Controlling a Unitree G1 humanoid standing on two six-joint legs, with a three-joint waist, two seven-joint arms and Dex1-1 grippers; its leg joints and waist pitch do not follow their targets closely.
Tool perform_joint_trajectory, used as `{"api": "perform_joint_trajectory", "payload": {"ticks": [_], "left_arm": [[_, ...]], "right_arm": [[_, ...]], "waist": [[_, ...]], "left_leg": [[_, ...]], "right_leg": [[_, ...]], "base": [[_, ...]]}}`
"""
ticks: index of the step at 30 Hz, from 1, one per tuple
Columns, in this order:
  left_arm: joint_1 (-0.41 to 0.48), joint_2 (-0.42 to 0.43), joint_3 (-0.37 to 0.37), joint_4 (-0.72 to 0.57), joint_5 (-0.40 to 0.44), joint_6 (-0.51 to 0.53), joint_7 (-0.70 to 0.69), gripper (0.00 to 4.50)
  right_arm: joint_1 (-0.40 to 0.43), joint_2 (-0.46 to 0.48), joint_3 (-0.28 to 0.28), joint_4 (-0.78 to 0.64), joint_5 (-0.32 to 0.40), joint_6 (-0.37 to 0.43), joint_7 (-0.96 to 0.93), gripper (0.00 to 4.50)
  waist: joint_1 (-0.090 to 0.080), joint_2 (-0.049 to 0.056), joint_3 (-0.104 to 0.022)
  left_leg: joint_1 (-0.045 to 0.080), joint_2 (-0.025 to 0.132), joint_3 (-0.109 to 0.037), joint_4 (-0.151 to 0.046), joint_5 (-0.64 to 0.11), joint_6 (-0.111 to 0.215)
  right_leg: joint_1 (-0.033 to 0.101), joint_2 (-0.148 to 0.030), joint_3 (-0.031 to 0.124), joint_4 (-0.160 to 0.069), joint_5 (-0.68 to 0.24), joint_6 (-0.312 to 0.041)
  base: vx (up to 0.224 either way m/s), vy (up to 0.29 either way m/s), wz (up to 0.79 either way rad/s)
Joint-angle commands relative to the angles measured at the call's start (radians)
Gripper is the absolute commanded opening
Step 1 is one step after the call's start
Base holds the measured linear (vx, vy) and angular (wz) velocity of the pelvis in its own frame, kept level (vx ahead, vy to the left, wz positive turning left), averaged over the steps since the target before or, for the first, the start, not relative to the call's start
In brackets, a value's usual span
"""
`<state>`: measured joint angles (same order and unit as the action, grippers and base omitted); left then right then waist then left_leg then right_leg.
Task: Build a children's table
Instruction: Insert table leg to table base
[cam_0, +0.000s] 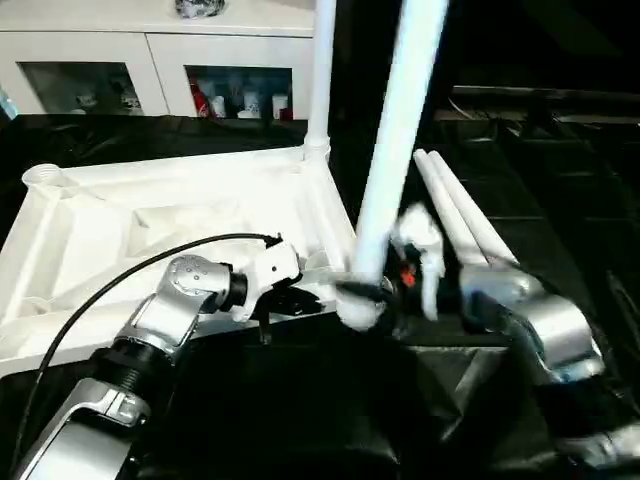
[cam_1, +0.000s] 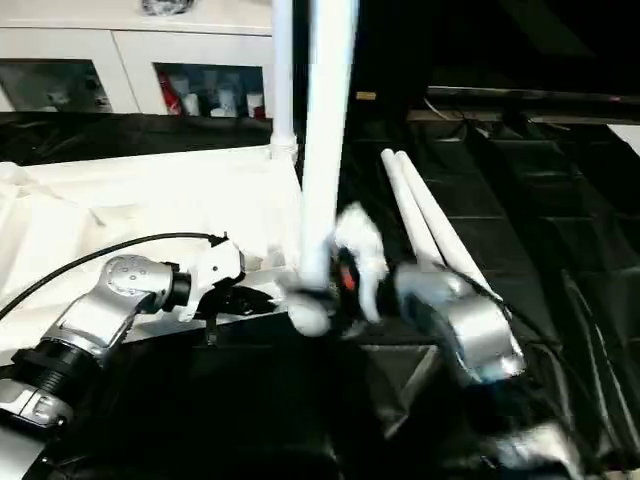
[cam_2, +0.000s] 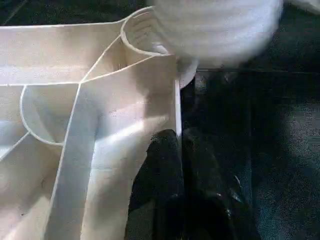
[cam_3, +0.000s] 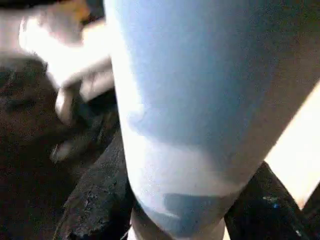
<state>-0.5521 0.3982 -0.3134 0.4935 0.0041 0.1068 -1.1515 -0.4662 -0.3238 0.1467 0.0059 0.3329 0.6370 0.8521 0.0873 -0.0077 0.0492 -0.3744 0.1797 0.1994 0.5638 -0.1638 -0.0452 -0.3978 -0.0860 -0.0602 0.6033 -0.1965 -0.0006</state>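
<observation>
Tabletop (cam_0: 150, 230) lies upside down on dark surface (cam_0: 300, 420), ribs up; one leg (cam_0: 322, 70) stands in far corner socket.

Right end effector (cam_0: 385, 295) pinches second leg (cam_0: 395, 140), base hovering just beside near corner socket (cam_2: 142, 32). Two spare legs (cam_0: 455, 215) lie just right of tabletop.

Left end effector (cam_2: 182, 165), fingers pressed together, clamps tabletop rim.

Step in hand, judged: seating second leg. Next calls for aligning base over socket, then pressing down.

Left wrist view shows empty socket interior; head views leave it masked by leg.

Nothing here can be read: no words, numbers or brand marks show on the white plastic parts, and the small bottles (cam_0: 240, 100) behind the cabinet's glass doors are too blurred to make out.
</observation>
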Motion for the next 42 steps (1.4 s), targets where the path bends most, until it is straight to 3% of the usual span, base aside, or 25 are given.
{"api": "perform_joint_trajectory", "payload": {"ticks": [1, 6, 8, 10, 17, 20, 23, 26, 27, 30, 33, 37, 42], "left_arm": [[0.016, 0.015, 0.005, -0.006, 0.007, 0.008, 0.005, 0.00], [0.016, 0.026, 0.001, -0.010, 0.011, 0.016, 0.003, 0.00], [0.017, 0.034, 0.004, -0.011, 0.015, 0.029, 0.011, 0.00], [0.019, 0.044, 0.007, -0.011, 0.021, 0.039, 0.019, 0.00], [0.023, 0.094, 0.025, 0.007, 0.029, 0.029, 0.024, 0.00], [0.013, 0.112, 0.031, 0.003, 0.019, 0.027, 0.007, 0.00], [0.004, 0.121, 0.029, -0.006, 0.011, 0.024, -0.006, 0.00], [0.005, 0.127, 0.023, -0.032, 0.002, 0.028, -0.021, 0.00], [0.006, 0.128, 0.021, -0.047, -0.003, 0.033, -0.028, 0.00], [0.009, 0.131, 0.019, -0.062, -0.004, 0.038, -0.032, 0.00], [0.004, 0.132, 0.016, -0.062, -0.002, 0.038, -0.035, 0.00], [-0.008, 0.130, 0.019, -0.051, -0.011, 0.037, -0.043, 0.00], [-0.020, 0.120, 0.020, -0.050, -0.020, 0.042, -0.056, 0.00]], "right_arm": [[-0.023, 0.004, -0.049, 0.021, 0.017, -0.022, -0.033, 1.89], [-0.053, -0.015, -0.034, 0.080, -0.017, -0.040, -0.041, 1.89], [-0.047, -0.038, 0.000, 0.111, -0.049, -0.041, -0.019, 1.89], [-0.037, -0.047, 0.015, 0.127, -0.062, -0.047, -0.005, 1.89], [-0.039, -0.033, 0.030, 0.223, -0.074, -0.101, 0.002, 1.89], [-0.103, 0.006, 0.043, 0.366, -0.106, -0.167, 0.009, 1.89], [-0.170, 0.034, 0.053, 0.493, -0.130, -0.222, 0.011, 1.89], [-0.202, 0.043, 0.058, 0.543, -0.131, -0.241, 0.032, 1.89], [-0.210, 0.042, 0.067, 0.552, -0.131, -0.243, 0.058, 1.89], [-0.211, 0.036, 0.077, 0.553, -0.134, -0.242, 0.085, 1.89], [-0.212, 0.023, 0.089, 0.565, -0.142, -0.254, 0.132, 1.89], [-0.224, 0.016, 0.082, 0.568, -0.133, -0.260, 0.158, 1.89], [-0.228, 0.024, 0.084, 0.581, -0.140, -0.278, 0.170, 1.89]], "waist": [[0.001, -0.003, -0.064], [0.001, -0.005, -0.066], [0.003, -0.001, -0.065], [0.001, -0.007, -0.065], [-0.003, -0.005, -0.059], [-0.010, -0.006, -0.062], [-0.017, -0.003, -0.060], [-0.017, -0.006, -0.062], [-0.015, -0.006, -0.064], [-0.015, -0.008, -0.067], [-0.013, -0.008, -0.066], [-0.014, -0.008, -0.064], [-0.015, -0.006, -0.067]], "left_leg": [[0.020, 0.054, -0.023, -0.057, -0.177, 0.005], [0.017, 0.049, -0.020, -0.051, -0.144, 0.017], [0.016, 0.048, -0.021, -0.049, -0.152, 0.016], [0.016, 0.048, -0.020, -0.049, -0.167, 0.015], [0.020, 0.051, -0.025, -0.056, -0.244, -0.012], [0.015, 0.048, -0.027, -0.055, -0.248, -0.020], [0.019, 0.049, -0.026, -0.054, -0.261, -0.025], [0.019, 0.051, -0.024, -0.053, -0.234, -0.016], [0.017, 0.052, -0.023, -0.051, -0.206, -0.009], [0.017, 0.052, -0.020, -0.048, -0.173, 0.004], [0.016, 0.052, -0.018, -0.046, -0.181, 0.013], [0.020, 0.053, -0.019, -0.047, -0.212, -0.003], [0.020, 0.053, -0.018, -0.046, -0.199, -0.004]], "right_leg": [[0.042, -0.065, 0.049, -0.059, -0.098, -0.216], [0.048, -0.063, 0.048, -0.051, -0.034, -0.233], [0.049, -0.064, 0.048, -0.052, -0.055, -0.229], [0.049, -0.063, 0.047, -0.055, -0.074, -0.227], [0.042, -0.065, 0.046, -0.069, -0.230, -0.191], [0.044, -0.067, 0.044, -0.065, -0.229, -0.202], [0.040, -0.067, 0.043, -0.067, -0.250, -0.212], [0.042, -0.064, 0.044, -0.061, -0.200, -0.221], [0.045, -0.061, 0.043, -0.054, -0.133, -0.232], [0.047, -0.057, 0.042, -0.045, -0.052, -0.252], [0.049, -0.059, 0.042, -0.046, -0.065, -0.257], [0.047, -0.058, 0.043, -0.053, -0.126, -0.247], [0.046, -0.056, 0.043, -0.048, -0.091, -0.255]], "base": [[0.000, 0.000, 0.00], [0.000, 0.000, 0.00], [0.000, 0.000, 0.00], [0.000, 0.000, 0.00], [0.000, 0.000, 0.00], [0.000, 0.000, 0.00], [0.000, 0.000, 0.00], [0.000, 0.000, 0.00], [0.000, 0.000, 0.00], [0.000, 0.000, 0.00], [0.000, 0.000, 0.00], [0.000, 0.000, 0.00], [0.000, 0.000, 0.00]]}}
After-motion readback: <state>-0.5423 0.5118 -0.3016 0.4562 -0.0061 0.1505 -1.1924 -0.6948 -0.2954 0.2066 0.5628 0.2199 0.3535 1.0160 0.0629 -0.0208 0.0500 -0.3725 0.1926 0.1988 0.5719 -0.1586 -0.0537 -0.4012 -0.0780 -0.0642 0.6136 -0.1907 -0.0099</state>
